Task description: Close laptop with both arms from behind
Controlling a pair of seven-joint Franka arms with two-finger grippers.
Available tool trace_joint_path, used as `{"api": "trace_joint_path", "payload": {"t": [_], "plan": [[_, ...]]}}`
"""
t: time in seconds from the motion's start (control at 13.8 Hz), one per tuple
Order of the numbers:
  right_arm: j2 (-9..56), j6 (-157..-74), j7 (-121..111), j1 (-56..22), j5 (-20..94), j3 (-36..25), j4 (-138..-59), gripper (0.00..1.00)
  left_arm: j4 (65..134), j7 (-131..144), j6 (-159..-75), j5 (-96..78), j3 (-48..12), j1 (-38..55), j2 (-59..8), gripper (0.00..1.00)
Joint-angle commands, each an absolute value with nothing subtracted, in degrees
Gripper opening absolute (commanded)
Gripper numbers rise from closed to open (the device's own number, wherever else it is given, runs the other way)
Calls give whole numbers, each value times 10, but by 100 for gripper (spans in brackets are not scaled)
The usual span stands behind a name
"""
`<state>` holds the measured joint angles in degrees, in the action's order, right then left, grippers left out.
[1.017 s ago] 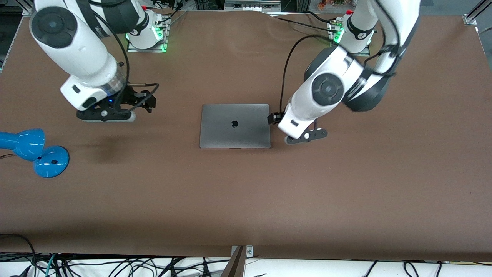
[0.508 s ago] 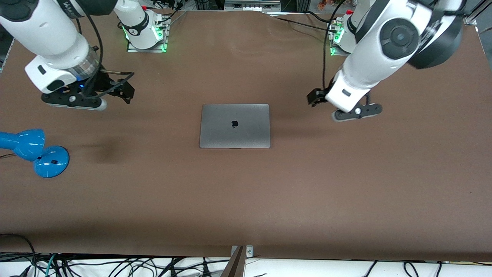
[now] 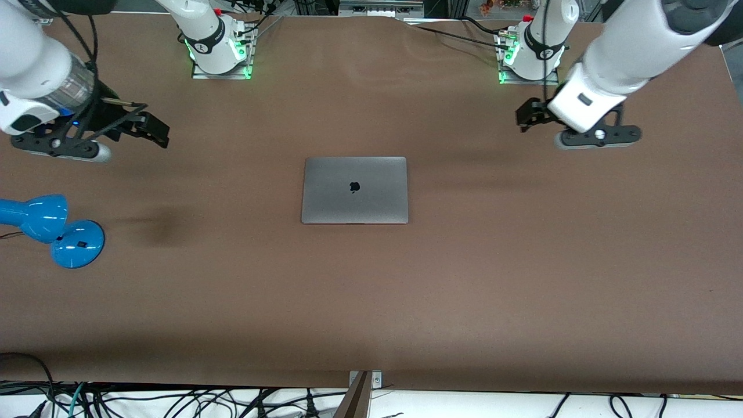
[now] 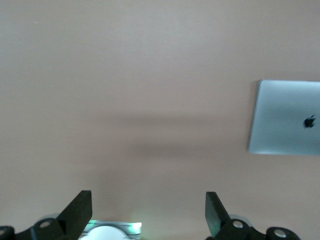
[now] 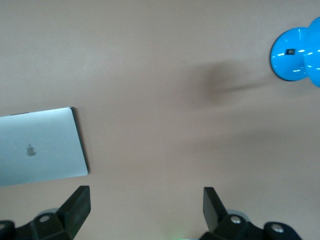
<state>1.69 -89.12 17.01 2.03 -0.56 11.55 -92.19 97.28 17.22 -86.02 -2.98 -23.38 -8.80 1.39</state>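
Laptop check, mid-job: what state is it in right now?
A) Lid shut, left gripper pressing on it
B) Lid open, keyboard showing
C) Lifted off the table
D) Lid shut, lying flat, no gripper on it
D: the laptop lies flat with its logo lid up, and both grippers are off to its sides.

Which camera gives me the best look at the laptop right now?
The front view: the laptop lies whole and shut, logo up, mid-table between both arms. The left wrist view catches it cut off at the frame edge; so does the right wrist view. Neither shows it whole.
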Motion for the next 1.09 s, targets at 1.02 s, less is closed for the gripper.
{"api": "trace_joint_path", "payload": {"t": [1.02], "plan": [[-6, -860, 133, 27, 4, 70, -933, 100, 991, -63, -808, 30, -75, -50, 69, 100]]}}
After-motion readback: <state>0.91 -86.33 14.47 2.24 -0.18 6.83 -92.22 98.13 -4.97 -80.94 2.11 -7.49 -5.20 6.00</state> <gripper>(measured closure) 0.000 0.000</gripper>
